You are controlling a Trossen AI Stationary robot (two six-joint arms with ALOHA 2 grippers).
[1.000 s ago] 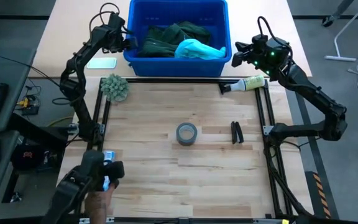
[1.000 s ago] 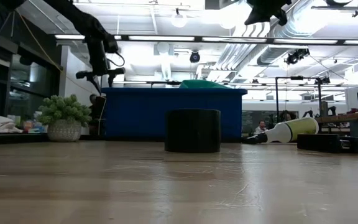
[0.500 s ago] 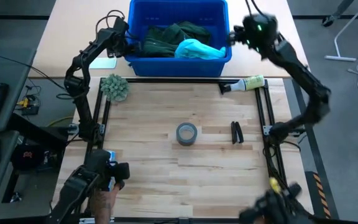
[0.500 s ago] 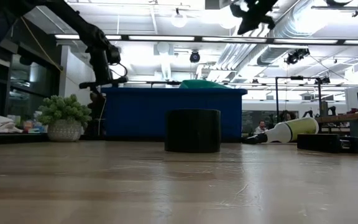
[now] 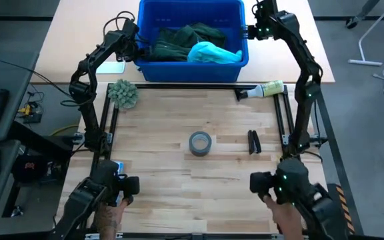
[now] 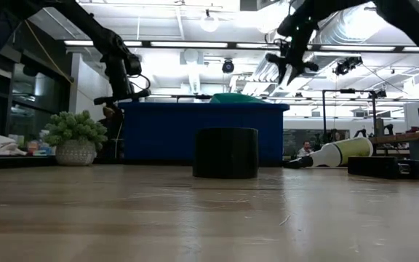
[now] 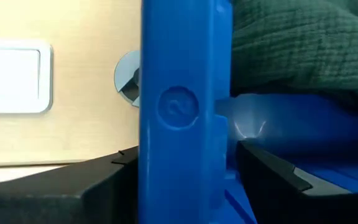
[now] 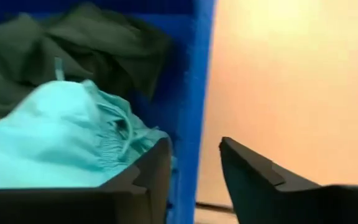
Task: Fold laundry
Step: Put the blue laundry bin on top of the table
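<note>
A: Where does the laundry lie?

B: In the blue bin (image 5: 235,61) at the far edge of the desk (image 5: 199,180). The turquoise shirt (image 5: 209,52) rests on the dark green garments (image 5: 179,40); their lower folds are hidden by the bin walls. The low view shows only a sliver of turquoise above the rim.

A: And the left end effector (image 5: 139,47)?

B: It straddles the bin's left wall, one finger outside and one inside, jaws parted with the wall standing between them. From its wrist, dark green cloth sits just beyond the inner finger; whether the pads press the plastic cannot be told.

A: The right end effector (image 5: 253,30)?

B: It hangs at the bin's right wall, jaws moderately apart and empty. The turquoise shirt lies close before its inner finger (image 8: 145,180), the dark green pieces farther off. Contact with the rim is hard to judge.

A: What else stands nearer the camera?

B: A tape roll (image 5: 200,142), a bottle (image 5: 264,89) on its side, a potted green plant (image 5: 123,93), a small black object (image 5: 253,141) too small to identify.
</note>
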